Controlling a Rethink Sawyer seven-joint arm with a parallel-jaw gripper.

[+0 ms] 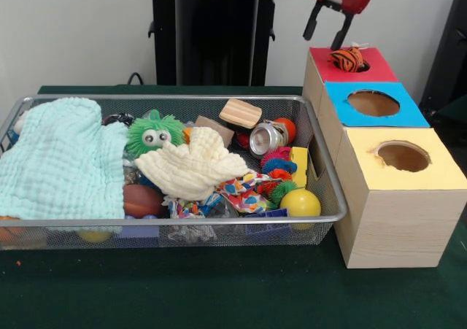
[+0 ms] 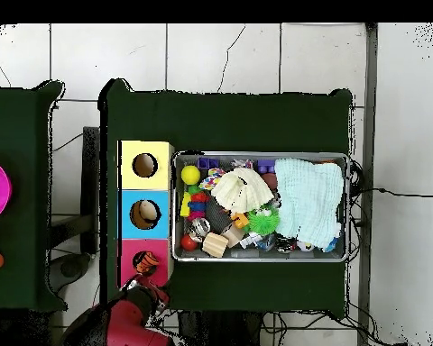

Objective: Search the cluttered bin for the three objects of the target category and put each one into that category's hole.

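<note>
Wire bin (image 1: 332, 198) sits nearest w/ mint cloth (image 1: 62, 161), cream cloth (image 1: 193, 165), green fuzzy toy (image 1: 152, 133), yellow ball (image 1: 300, 202), wood block (image 1: 240, 113). Beside it, box w/ yellow hole (image 1: 403, 156), blue hole (image 1: 373, 103), red hole (image 1: 361, 65). Orange striped toy (image 1: 347, 59) sits in red hole. Gripper (image 1: 326, 31) just above it, fingers apart, empty.

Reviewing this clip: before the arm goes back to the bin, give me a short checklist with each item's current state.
1. Gripper open and empty: ok.
2. Orange striped toy released at the red box's hole: ok, though it sits in the opening, not dropped through.
3. Gripper clear of the wire bin: ok.
4. Blue box hole and yellow box hole unobstructed: ok.
5. Next target object exposed: cannot tell; cloths cover much of the bin.
</note>
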